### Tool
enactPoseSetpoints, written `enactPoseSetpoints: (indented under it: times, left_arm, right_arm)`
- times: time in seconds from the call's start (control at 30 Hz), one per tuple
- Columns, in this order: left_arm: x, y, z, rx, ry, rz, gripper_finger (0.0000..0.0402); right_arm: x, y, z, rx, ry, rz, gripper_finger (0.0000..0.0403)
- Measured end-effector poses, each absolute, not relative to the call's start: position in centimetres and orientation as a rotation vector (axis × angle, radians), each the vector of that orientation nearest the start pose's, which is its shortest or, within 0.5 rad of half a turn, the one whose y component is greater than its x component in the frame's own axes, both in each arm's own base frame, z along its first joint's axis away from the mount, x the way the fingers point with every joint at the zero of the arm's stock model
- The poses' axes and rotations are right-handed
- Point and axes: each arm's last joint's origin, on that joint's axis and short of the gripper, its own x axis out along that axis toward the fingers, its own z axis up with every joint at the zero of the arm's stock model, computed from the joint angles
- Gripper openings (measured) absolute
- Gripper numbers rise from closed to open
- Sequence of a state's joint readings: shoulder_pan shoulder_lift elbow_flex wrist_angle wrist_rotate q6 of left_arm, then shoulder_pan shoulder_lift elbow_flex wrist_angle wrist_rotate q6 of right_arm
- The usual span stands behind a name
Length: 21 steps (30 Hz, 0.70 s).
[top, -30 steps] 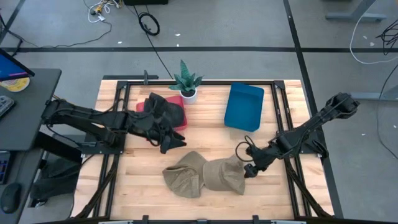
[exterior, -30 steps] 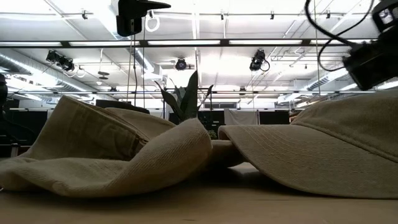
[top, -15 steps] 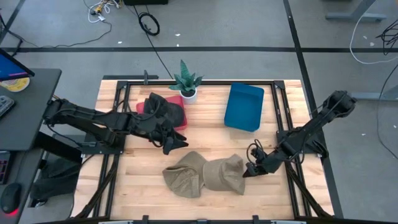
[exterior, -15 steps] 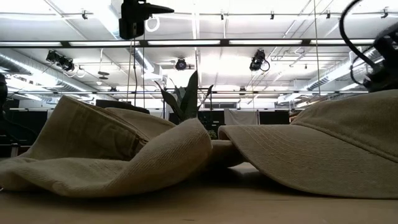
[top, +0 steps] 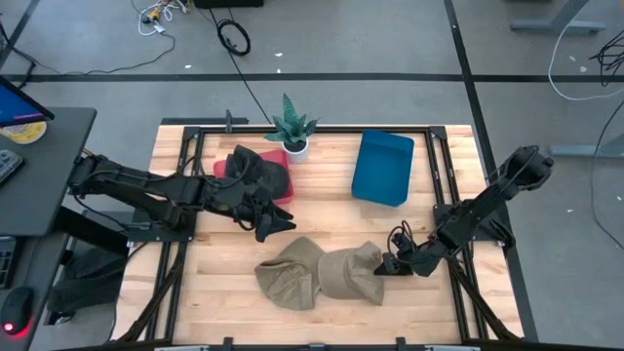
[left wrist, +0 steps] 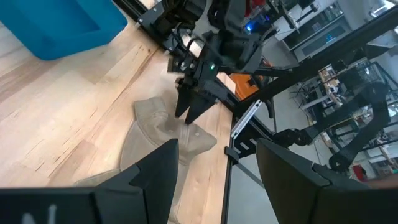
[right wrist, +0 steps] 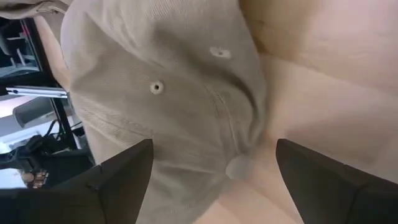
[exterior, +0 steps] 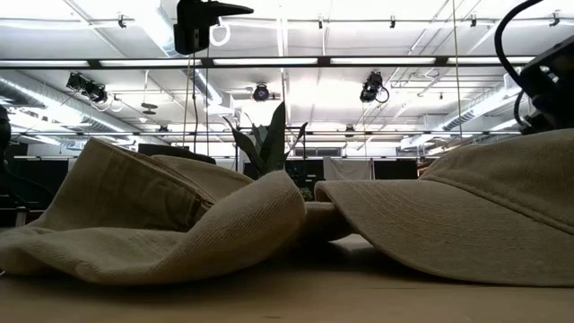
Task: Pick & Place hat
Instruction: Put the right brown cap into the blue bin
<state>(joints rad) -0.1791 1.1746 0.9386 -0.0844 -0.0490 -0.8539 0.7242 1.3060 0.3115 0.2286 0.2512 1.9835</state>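
Two beige hats lie on the wooden table near its front. A floppy hat (top: 288,278) is on the left and a cap (top: 353,273) on the right, their edges overlapping. In the low view the floppy hat (exterior: 161,224) and the cap (exterior: 466,215) fill the foreground. My right gripper (top: 382,269) is open, pointing down over the cap's right side. Its fingers stand either side of the crown and top button (right wrist: 239,167). My left gripper (top: 275,222) is open and empty, above the table behind the floppy hat. My right gripper comes at the cap's crown (left wrist: 186,127) from above with its fingers (left wrist: 184,111) spread. I cannot tell whether the fingertips touch the cloth. The cap lies on the table.
A blue bin (top: 383,168) stands at the back right. A potted plant (top: 292,132) stands at the back middle. A dark bundle on a red thing (top: 258,174) lies beside my left arm. Black frame rails (top: 441,175) run along the table's sides.
My right gripper has gone down toward the cap's right side, its wrist sinking lower; in the low view it is only partly in sight at the top right. Both hats have stayed in place.
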Motion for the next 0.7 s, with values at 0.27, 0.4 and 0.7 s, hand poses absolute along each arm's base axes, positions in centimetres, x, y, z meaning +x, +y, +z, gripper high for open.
enactPoseSetpoints:
  times: [0.27, 0.4, 0.7]
  left_arm:
    - [25.9, -4.5, 31.9, -0.811, 0.340, 0.008, 0.0220]
    - [25.9, -4.5, 31.9, -0.810, 0.340, 0.008, 0.0220]
    - [25.8, -4.5, 31.9, -0.799, 0.339, 0.006, 0.0220]
  right_arm:
    - [17.0, 13.9, 10.2, 1.580, 0.763, -0.360, 0.0340]
    - [17.1, 13.9, 9.9, 1.591, 0.726, -0.395, 0.0313]
    - [17.2, 13.8, 10.0, 1.554, 0.659, -0.378, 0.0113]
